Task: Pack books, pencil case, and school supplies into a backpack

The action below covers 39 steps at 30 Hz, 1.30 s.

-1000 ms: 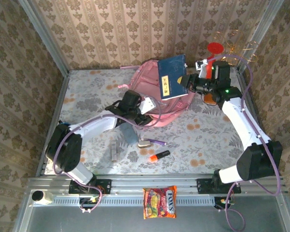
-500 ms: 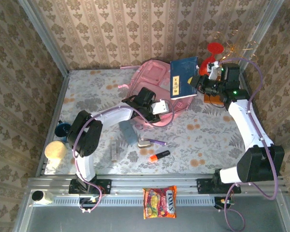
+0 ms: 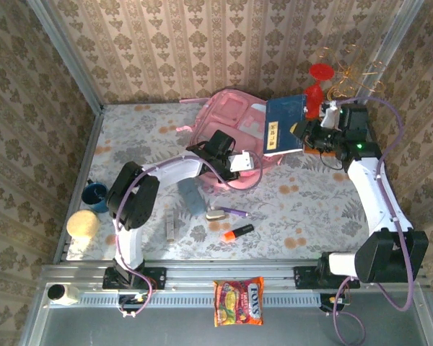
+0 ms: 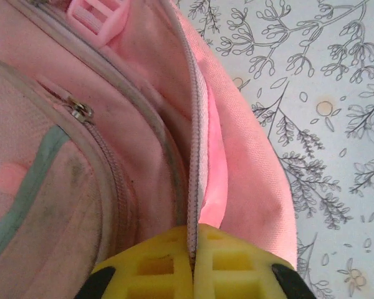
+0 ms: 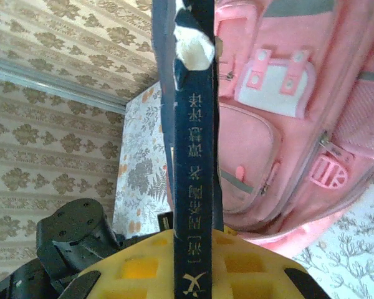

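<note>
The pink backpack [image 3: 227, 130] lies at the back of the table with its main opening gaping. My left gripper [image 3: 239, 163] [image 4: 193, 249] is shut on the zip edge [image 4: 197, 156] of the backpack [image 4: 112, 124] at its near rim. My right gripper [image 3: 308, 134] [image 5: 195, 249] is shut on the dark navy book [image 3: 284, 124], held upright by its spine [image 5: 194, 156] at the right side of the backpack [image 5: 280, 118]. On the table in front lie the grey-blue pencil case [image 3: 194, 202], a purple pen [image 3: 236, 212], a beige piece [image 3: 216, 215], an orange-and-black marker [image 3: 238, 232] and a pale stick [image 3: 170, 225].
A blue cup [image 3: 95, 194] and a tan ball [image 3: 81, 223] sit at the left edge. An orange snack packet [image 3: 238, 301] lies on the front rail. A red stand [image 3: 319, 78] and an orange-brown slab [image 3: 322, 149] are at the back right.
My left gripper reached the backpack's near rim and closed on the zip edge. My right arm carried the navy book to the right, off the backpack's middle.
</note>
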Motion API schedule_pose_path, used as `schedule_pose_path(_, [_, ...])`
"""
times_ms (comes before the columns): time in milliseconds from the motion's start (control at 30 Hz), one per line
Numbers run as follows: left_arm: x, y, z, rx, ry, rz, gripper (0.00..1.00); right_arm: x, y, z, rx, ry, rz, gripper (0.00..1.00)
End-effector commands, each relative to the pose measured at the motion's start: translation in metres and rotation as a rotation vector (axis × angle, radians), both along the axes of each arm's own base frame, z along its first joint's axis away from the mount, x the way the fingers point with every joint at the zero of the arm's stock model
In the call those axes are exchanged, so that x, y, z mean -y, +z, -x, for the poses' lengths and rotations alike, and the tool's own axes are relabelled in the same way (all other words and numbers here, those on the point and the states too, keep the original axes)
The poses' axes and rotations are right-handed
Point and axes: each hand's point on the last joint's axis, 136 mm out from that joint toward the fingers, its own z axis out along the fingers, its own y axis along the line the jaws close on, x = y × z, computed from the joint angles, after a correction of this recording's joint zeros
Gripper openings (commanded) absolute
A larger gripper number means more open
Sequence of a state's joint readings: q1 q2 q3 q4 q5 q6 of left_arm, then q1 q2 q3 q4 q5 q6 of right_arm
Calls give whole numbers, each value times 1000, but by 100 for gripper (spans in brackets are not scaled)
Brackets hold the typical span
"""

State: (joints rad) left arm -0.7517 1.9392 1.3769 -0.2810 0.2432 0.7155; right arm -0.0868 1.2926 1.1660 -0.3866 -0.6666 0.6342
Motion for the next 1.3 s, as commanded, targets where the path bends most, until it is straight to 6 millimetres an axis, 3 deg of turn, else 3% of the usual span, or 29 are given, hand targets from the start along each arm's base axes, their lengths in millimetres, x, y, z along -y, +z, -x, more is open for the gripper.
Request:
schedule_pose_path(0, [4,48,-24,200,46,73,0,-5,1,23,-52,8,-86,0])
schedule_pose_path(200, [4,123,-53,526,145,225,0,-13,-20,61,-144,1,-140,0])
schedule_pose_path(300, [5,151,-62,595,180,263,0,-18,-27,78,-164,15,-152,0])
schedule_pose_path(500, [9,177,-69,610,266,354,0,-46,-46,104,-191,107,-235,0])
schedule_pose_path(700, [15,197,-72,603,321,409,0,-82,-64,110,-194,193,-240,0])
schedule_pose_path(867, [17,209,-72,595,333,440,0,-116,-72,88,-172,231,-279,0])
schedule_pose_path(1033, [17,210,-74,580,343,446,0,-147,-75,52,-155,256,-290,0])
schedule_pose_path(1267, [20,215,-74,545,347,476,0,-172,-83,-7,-133,237,-356,0])
